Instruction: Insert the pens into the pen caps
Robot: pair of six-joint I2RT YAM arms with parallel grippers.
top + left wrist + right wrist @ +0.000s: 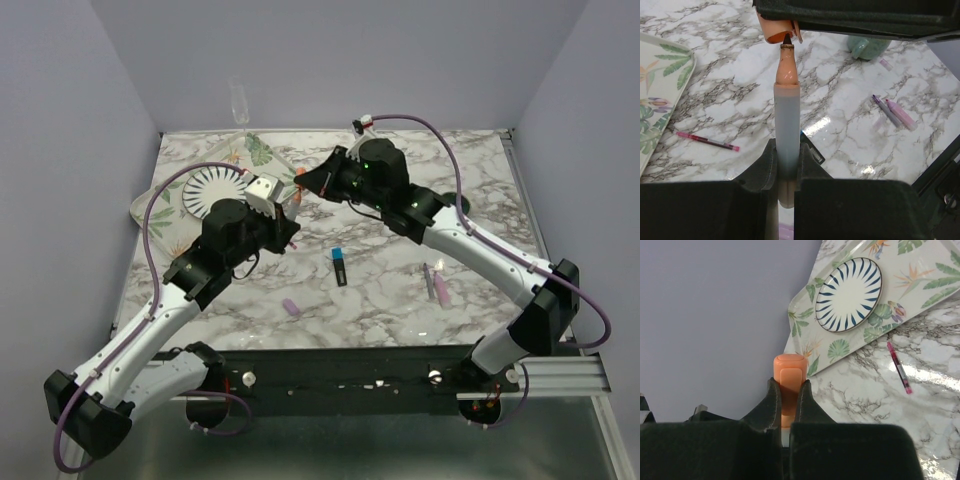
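Marker: the pale grey plastic marker with an orange tip (787, 125) stands between the left fingers (762, 170), which are clamped narrowly on its lower barrel, leaving the nib end free.
Cap: the stubby orange plastic cap (789, 375) is pinched in the right fingers (771, 405), its mouth facing the nib (touching or barely apart, I cannot tell).
Why aloft: both pieces hang above the marble tabletop (400, 300), so their axes can line up for a straight push.
Waiting: a black marker with a blue end (340, 268), a pink-purple marker (440, 288) and a small light purple cap (291, 306) lie on the tabletop, well apart.
Nearby: a thin red pen (707, 141) lies beside the leaf-print tray (660, 75).
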